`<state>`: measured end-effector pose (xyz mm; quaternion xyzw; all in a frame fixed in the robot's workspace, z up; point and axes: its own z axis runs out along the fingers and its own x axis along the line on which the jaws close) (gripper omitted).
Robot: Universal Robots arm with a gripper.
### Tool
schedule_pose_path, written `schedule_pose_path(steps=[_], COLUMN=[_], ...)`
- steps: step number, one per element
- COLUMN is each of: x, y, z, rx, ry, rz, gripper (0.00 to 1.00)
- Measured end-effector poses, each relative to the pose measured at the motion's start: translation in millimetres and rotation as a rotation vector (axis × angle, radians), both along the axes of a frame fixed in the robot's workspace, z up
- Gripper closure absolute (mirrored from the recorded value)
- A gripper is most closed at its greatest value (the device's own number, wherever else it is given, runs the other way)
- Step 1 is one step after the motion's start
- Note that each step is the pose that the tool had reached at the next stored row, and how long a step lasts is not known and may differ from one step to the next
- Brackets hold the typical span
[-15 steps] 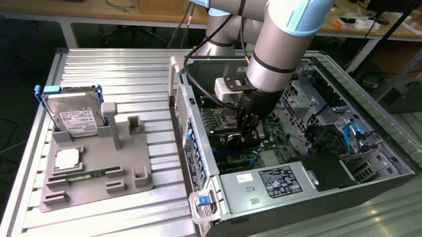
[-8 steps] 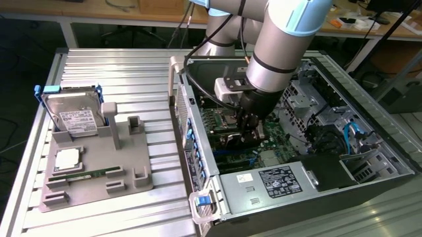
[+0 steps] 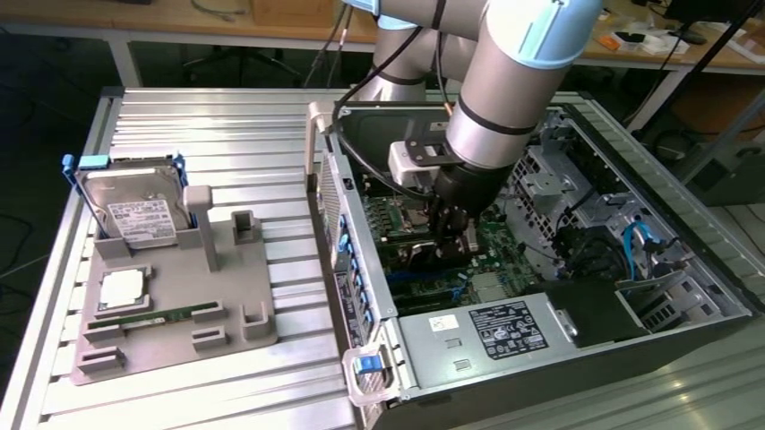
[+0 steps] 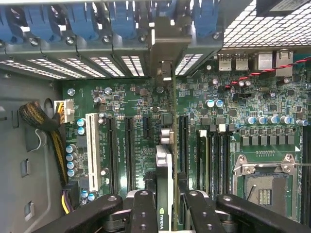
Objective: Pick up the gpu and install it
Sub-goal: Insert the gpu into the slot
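An open computer case (image 3: 669, 269) lies on its side on the ribbed metal worktop (image 3: 215, 116), toward the exterior view's right, with the green motherboard (image 4: 121, 102) exposed inside along with a bundle of yellow and black cables (image 4: 46, 131) and an empty processor socket (image 4: 265, 187). On the exterior view's left, a grey holder tray (image 3: 239, 287) carries a silver hard drive (image 3: 138, 210) standing at its far end, a processor chip (image 3: 124, 287) and a narrow green memory stick (image 3: 150, 316) lying nearer. The arm reaches down into the case. In the wrist view the end effector (image 4: 164, 204) is clamped on the gpu (image 4: 164, 165), which is held edge-on between the black fingers (image 4: 143, 208), its silver bracket (image 4: 165, 48) reaching to the slotted rear wall of the case. The card stands upright just over the motherboard, between the black expansion slots (image 4: 130, 150); whether it is seated I cannot tell.
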<state>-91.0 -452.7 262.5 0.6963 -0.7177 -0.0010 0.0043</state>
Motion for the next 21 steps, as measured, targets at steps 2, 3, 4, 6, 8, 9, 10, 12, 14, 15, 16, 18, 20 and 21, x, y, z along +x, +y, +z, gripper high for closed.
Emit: schedule_pose_path(steps=[2,3,4,6,8,9,10,12,14,15,16,18,20,21], x=[-1.5,-1.9,-3.0,-4.6,-4.9,-4.9,-4.9,-4.9,-4.9,-4.8,-4.9,-4.8,-4.8,-4.8], y=[0.0,-0.1,-0.1,0.0,-0.1,-0.1,-0.1,-0.1,-0.1,-0.1,-0.1,-0.1,-0.1,-0.1], z=[-0.5,-0.6,-1.1,-1.9,-1.9,-2.0,-2.0,-2.0,-2.0,-2.0,-2.0,-2.0,-2.0,-2.0], rx=[0.0000,-0.0001,-0.0001,0.0001,-0.0001,-0.0001,-0.0001,0.0000,-0.0001,-0.0001,-0.0001,0.0000,-0.0001,-0.0001], ry=[-0.0001,-0.0001,-0.0003,-0.0005,0.0002,0.0001,-0.0001,-0.0001,-0.0001,-0.0001,-0.0001,-0.0001,-0.0001,-0.0001], rz=[0.000,0.000,0.000,0.000,0.000,0.000,0.000,0.000,0.000,0.000,0.000,0.000,0.000,0.000], gripper=[0.73,0.73,0.73,0.73,0.73,0.73,0.73,0.73,0.73,0.73,0.73,0.73,0.73,0.73])
